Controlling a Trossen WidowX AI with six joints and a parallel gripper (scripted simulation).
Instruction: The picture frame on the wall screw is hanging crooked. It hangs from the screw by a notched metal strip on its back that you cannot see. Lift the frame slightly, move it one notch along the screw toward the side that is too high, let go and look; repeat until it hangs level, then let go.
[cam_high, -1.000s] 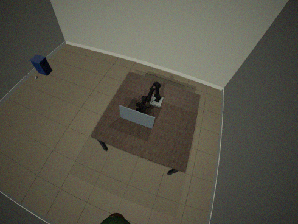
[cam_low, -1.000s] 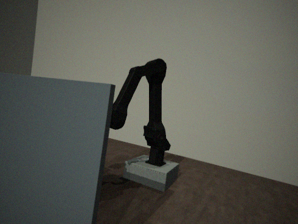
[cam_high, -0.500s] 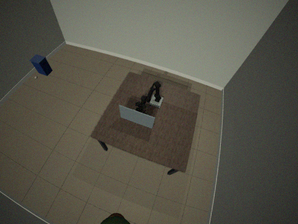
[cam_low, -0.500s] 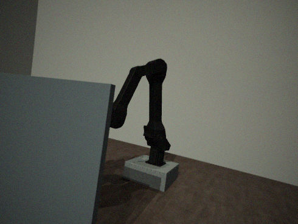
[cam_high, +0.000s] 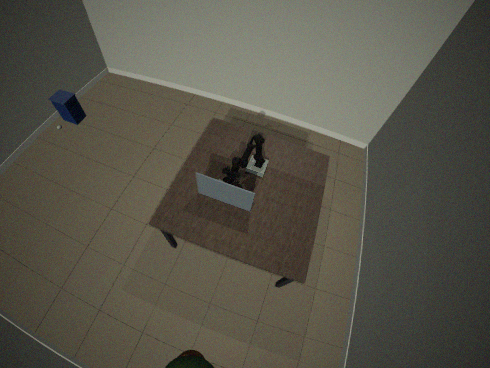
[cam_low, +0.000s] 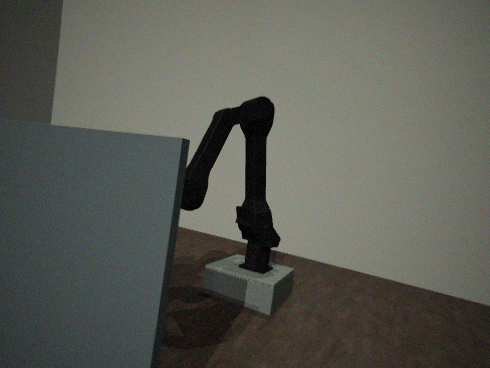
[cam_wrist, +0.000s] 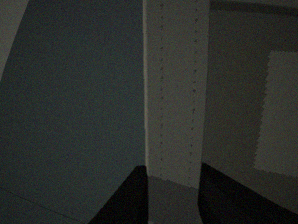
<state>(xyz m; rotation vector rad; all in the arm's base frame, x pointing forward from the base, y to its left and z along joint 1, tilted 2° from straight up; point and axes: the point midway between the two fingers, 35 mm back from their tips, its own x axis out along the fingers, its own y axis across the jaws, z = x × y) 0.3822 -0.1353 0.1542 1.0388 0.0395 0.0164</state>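
Observation:
The picture frame shows only in the wrist view, as a pale straight rail (cam_wrist: 175, 90) running from the top edge down between the fingers, with a grey-brown inner area to its right. My gripper (cam_wrist: 170, 173) is shut on this rail, one dark finger on each side. The blue-grey upright panel (cam_high: 225, 192) (cam_low: 90, 225) (cam_wrist: 75, 100) stands behind the frame and hides the frame and fingertips from the top and exterior views. The screw and notched strip are not in view. I cannot tell from these views whether the frame is level or which side is higher.
The arm (cam_high: 259, 147) (cam_low: 256, 170) rises from a pale base block (cam_high: 256, 172) (cam_low: 257, 296) on the brown table (cam_high: 280, 240) (cam_low: 360, 325), on the frame's side of the panel. A blue box (cam_high: 75, 110) stands far off on the floor.

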